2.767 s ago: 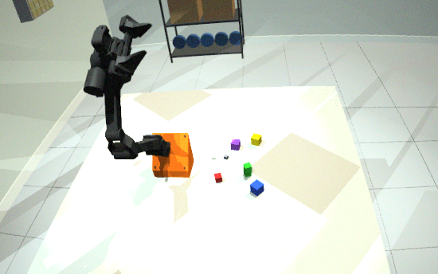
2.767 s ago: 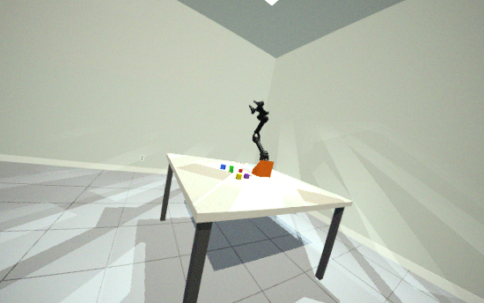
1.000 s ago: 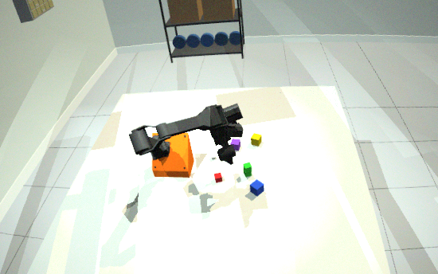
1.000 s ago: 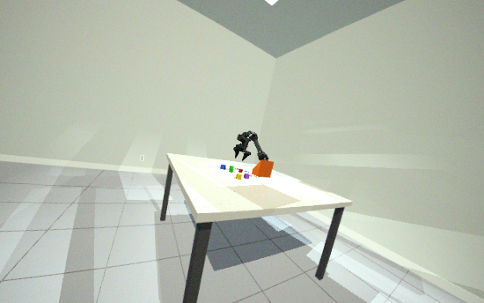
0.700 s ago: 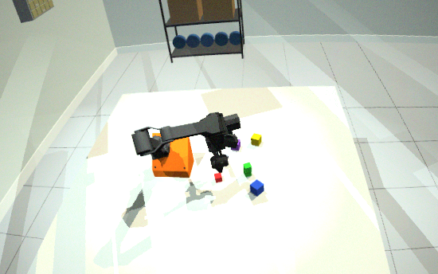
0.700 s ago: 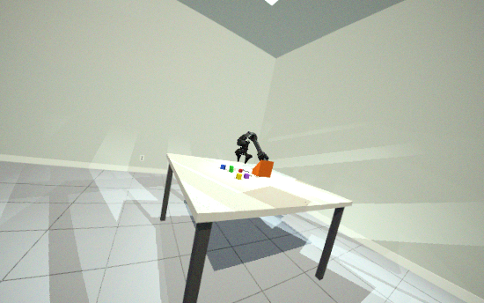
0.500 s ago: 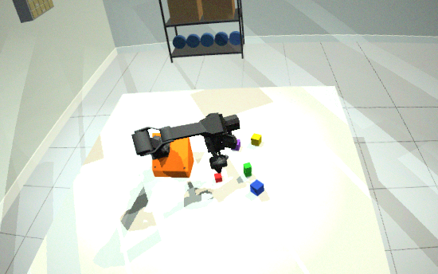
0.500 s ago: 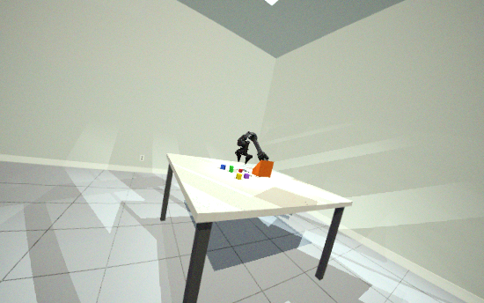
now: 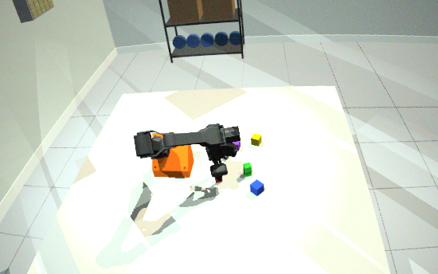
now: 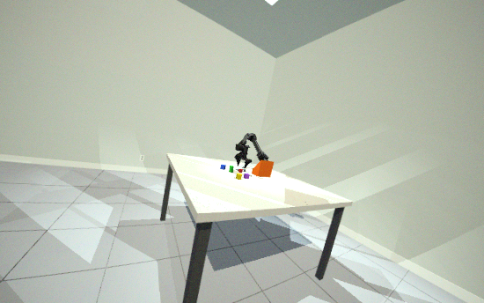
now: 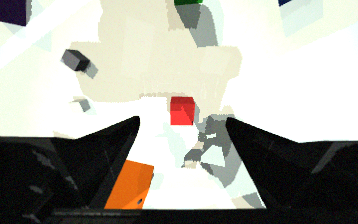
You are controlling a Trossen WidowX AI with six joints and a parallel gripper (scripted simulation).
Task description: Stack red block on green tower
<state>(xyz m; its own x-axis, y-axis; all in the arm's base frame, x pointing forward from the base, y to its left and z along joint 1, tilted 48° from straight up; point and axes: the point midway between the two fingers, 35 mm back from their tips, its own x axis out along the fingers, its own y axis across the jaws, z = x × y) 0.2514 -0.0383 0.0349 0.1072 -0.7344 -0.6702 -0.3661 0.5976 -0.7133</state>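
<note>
The black parallel-jaw gripper is seen with its jaws spread wide and nothing held between them; the small red cube block is framed in the gap, resting on the white worktop, untouched. In the top view the red block is almost hidden beneath the gripper; the green tower of stacked cubes stands near, to one side, apart from it. A blue cube, a yellow cube and a purple cube are spread around. A small grey cube is shown only by the wrist view; the orange box-shaped arm base is seen behind.
</note>
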